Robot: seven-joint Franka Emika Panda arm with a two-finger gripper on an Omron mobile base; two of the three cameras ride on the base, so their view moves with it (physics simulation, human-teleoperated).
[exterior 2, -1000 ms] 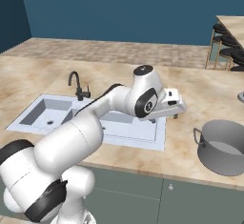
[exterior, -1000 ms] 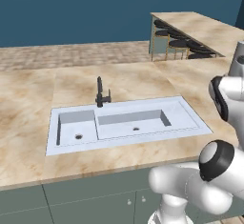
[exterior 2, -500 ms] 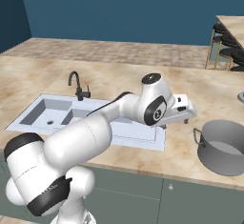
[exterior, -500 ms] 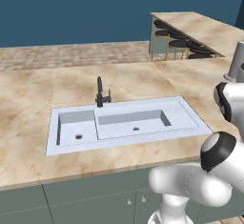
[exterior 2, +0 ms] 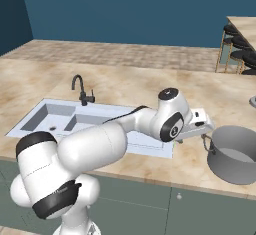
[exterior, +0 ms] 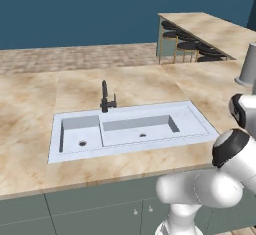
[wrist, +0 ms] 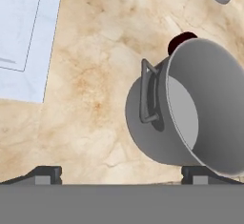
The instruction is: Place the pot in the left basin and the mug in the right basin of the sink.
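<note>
While the jaws stand apart above the counter (wrist: 86, 89), the unlabelled pot (wrist: 190, 108) hides most of the mug (wrist: 181, 41).

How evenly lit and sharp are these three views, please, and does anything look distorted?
Left base view: flat, even light, soft shade inside the sink. Right base view: the pot looks crisp, without glare. Hand view: the pot looms stretched, hiding most of the mug; the counter veining looks soft.
</note>
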